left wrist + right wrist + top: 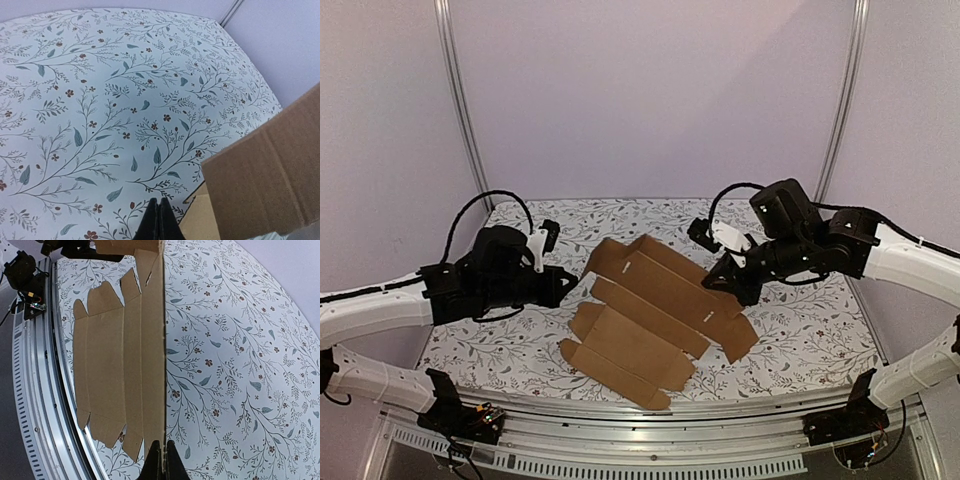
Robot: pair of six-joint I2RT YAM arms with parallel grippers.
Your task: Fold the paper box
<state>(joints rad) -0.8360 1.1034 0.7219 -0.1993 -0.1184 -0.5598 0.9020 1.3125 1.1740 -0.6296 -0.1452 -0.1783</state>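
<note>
The paper box (650, 315) is not a box yet. It is a flat brown card sheet with flaps and tabs. It is held up over the middle of the table, above the cloth with little leaves and flowers (800, 330), between the two arms. Most of it hangs at a slant. One long part on the far side looks tipped up along a fold.

The left gripper (568, 282) is at the left end of the sheet, and its fingers are pressed tight together. In the left wrist view there is nothing between them, and a card flap sits just beside them on the right.

The right gripper (728, 285) is at the right end of the sheet, and it is clenched too. In the right wrist view the edge of the tipped-up part runs right up to the fingertips. They pinch it.

The job looks like it is at the start, with the first long side being stood up. Next, the closed fingers would likely have to push that side up straight while the other arm keeps the sheet from sliding. Then the small end flaps need to be turned in.

There is no tub or tray here, and the sheet has nothing on it
</note>
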